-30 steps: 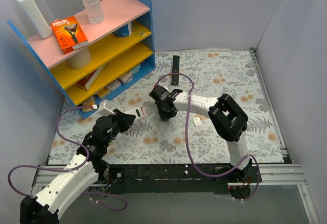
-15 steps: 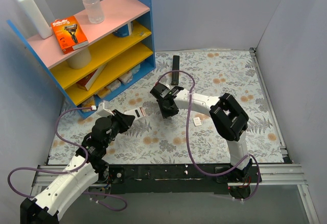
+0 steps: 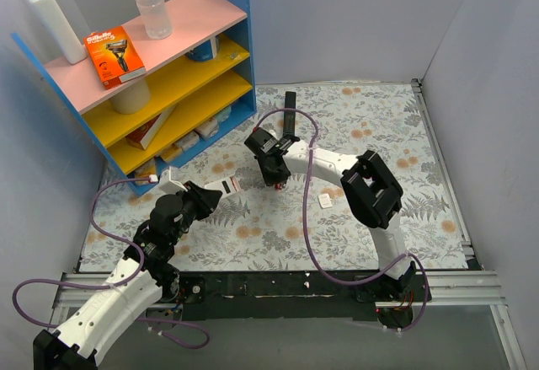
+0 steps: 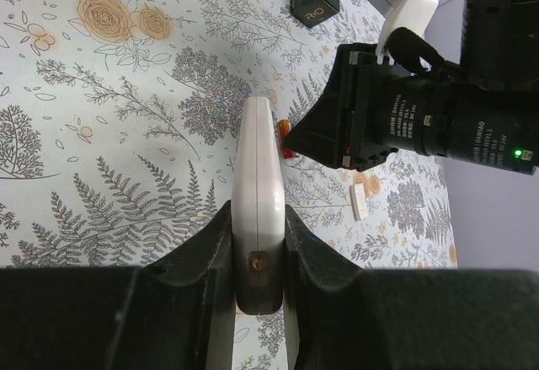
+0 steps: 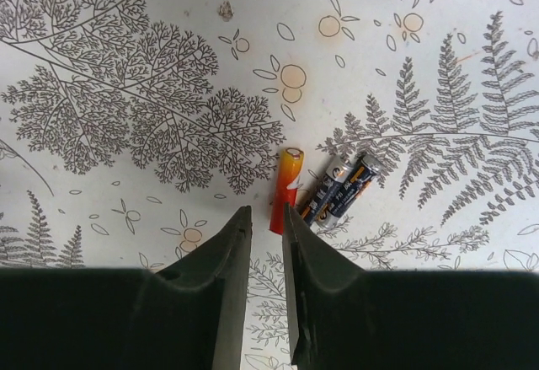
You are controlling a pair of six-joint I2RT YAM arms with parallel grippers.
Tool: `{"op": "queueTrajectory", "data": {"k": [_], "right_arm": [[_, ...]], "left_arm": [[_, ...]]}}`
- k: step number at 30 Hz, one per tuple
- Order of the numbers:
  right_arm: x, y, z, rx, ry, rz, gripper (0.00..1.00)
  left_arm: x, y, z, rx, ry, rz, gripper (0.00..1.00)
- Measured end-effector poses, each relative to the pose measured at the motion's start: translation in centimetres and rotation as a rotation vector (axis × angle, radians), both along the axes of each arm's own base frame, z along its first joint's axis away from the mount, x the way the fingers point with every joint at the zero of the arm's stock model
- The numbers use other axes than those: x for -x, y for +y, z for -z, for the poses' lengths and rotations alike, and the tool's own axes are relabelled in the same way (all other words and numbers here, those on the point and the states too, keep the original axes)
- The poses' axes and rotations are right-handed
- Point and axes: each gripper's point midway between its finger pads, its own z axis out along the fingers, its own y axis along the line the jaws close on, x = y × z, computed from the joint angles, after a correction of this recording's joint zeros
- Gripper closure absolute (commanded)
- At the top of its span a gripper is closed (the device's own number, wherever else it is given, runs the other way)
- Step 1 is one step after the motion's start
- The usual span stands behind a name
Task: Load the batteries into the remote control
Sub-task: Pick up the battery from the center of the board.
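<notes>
My left gripper (image 4: 257, 243) is shut on the remote control (image 4: 257, 176), which shows edge-on as a white slab held above the mat; in the top view the remote (image 3: 227, 186) points right from the gripper (image 3: 206, 195). My right gripper (image 5: 266, 217) hovers over the batteries, its jaws a narrow gap apart with nothing between them. A red-orange battery (image 5: 285, 189) lies just beyond the fingertips, with two dark batteries (image 5: 341, 189) side by side to its right. In the top view the right gripper (image 3: 274, 170) stands at the mat's middle, right of the remote.
A small white cover piece (image 3: 325, 201) lies on the mat right of the right gripper. A long black box (image 3: 289, 115) lies at the back. The blue shelf unit (image 3: 160, 75) stands at the back left. Purple cables loop over the mat.
My right gripper has moved a little toward the back. The left gripper with the remote has barely shifted.
</notes>
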Motion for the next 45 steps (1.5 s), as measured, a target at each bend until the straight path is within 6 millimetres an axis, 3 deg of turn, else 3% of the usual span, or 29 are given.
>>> {"op": "queueTrajectory", "data": {"k": [15,18,25,32,36,42,45], "right_arm": [[0.2,-0.7,1.7,0.038,0.029,0.008,0.73],[0.3,-0.7,2.0,0.035,0.033,0.008,0.77],[0.7,-0.8,1.9,-0.002,0.031,0.003,0.96],[3.1,-2.9,1.2,-0.001,0.063,-0.024,0.99],[4.7,-3.8,-2.4,-0.07,0.04,-0.046,0.99],[6.2,-3.4,-11.6,-0.307,-0.071,-0.092,0.99],[7.6,-3.3,-15.3,-0.421,-0.094,-0.114,0.99]], "left_arm": [[0.0,0.0,-0.1,0.003,-0.004,0.0,1.0],[0.0,0.0,-0.1,0.004,-0.004,0.003,1.0],[0.2,-0.8,-0.6,0.031,-0.032,0.042,1.0],[0.9,-2.8,-1.3,0.103,-0.107,0.16,1.0],[1.4,-4.4,-2.0,0.15,-0.153,0.248,1.0],[1.7,-6.5,-3.4,0.238,-0.189,0.352,1.0],[1.7,-7.1,-3.4,0.282,-0.182,0.377,1.0]]}}
